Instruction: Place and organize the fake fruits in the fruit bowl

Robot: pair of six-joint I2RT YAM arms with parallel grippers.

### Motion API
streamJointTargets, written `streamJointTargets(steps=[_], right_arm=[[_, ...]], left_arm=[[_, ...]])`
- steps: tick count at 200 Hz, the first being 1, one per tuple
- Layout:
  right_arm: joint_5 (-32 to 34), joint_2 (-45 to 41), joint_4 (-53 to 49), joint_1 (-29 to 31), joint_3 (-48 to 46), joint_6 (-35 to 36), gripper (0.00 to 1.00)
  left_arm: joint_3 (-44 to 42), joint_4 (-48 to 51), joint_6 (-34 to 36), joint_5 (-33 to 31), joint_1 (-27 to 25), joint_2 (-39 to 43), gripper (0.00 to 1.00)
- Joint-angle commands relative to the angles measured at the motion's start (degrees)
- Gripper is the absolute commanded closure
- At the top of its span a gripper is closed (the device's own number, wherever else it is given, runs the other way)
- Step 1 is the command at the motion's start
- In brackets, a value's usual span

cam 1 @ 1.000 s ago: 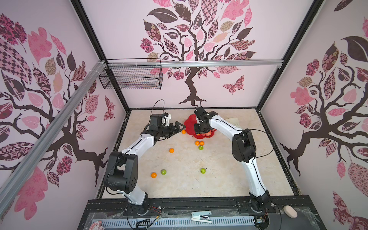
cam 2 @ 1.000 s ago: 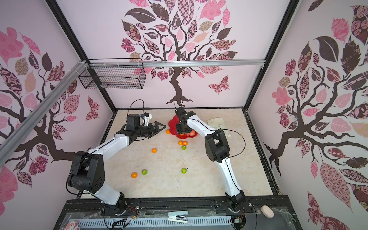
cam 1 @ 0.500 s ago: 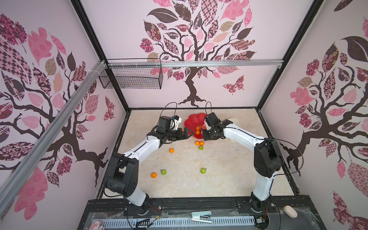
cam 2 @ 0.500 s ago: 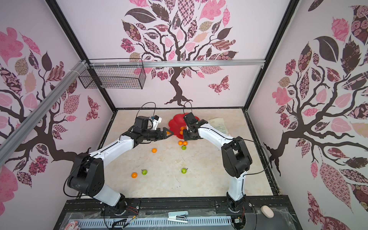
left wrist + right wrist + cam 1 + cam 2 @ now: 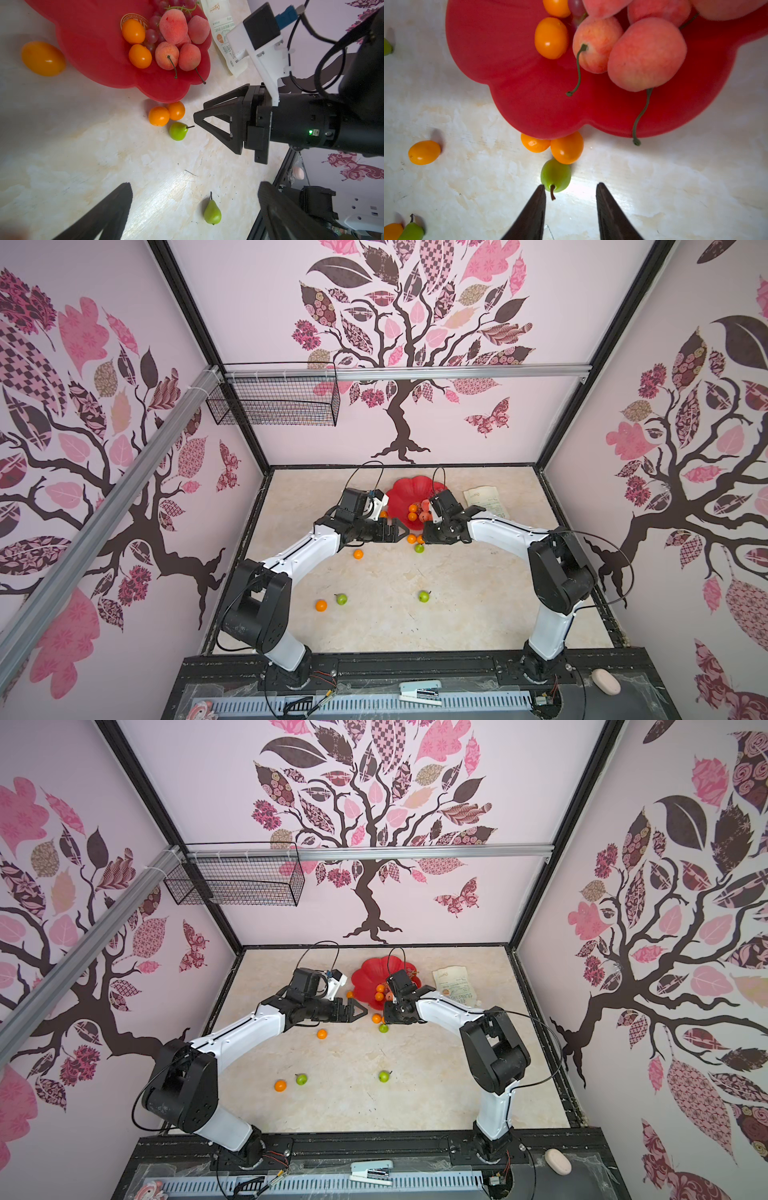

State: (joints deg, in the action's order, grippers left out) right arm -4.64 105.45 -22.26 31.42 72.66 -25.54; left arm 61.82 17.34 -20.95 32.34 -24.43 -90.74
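The red fruit bowl holds oranges, peaches and grapes. Just in front of its rim lie two oranges and a green pear. My right gripper is open and holds nothing, its tips right at the pear's stem. My left gripper is wide open above the table, facing the right one. Another pear lies on the table between its fingers in view, apart from them.
Loose on the table are oranges and green pears. A printed packet lies right of the bowl. A black wire basket hangs at the back left.
My right gripper has drawn back off the bowl to the pear in front of it. My left gripper has swung right and forward, from beside the bowl to its front edge.
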Motion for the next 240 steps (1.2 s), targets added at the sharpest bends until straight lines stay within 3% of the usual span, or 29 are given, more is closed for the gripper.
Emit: streamJointTargets(steps=[1, 240], right_arm=[[-0.63, 2.22, 0.93, 0.13, 2.08, -0.65, 0.57], [1.8, 14.07, -2.7, 0.11, 10.73, 2.78, 0.57]], left_arm=[[1.62, 0.89, 1.44, -0.69, -0.07, 0.52, 0.02], [1.96, 0.92, 1.09, -0.5, -0.13, 0.05, 0.01]])
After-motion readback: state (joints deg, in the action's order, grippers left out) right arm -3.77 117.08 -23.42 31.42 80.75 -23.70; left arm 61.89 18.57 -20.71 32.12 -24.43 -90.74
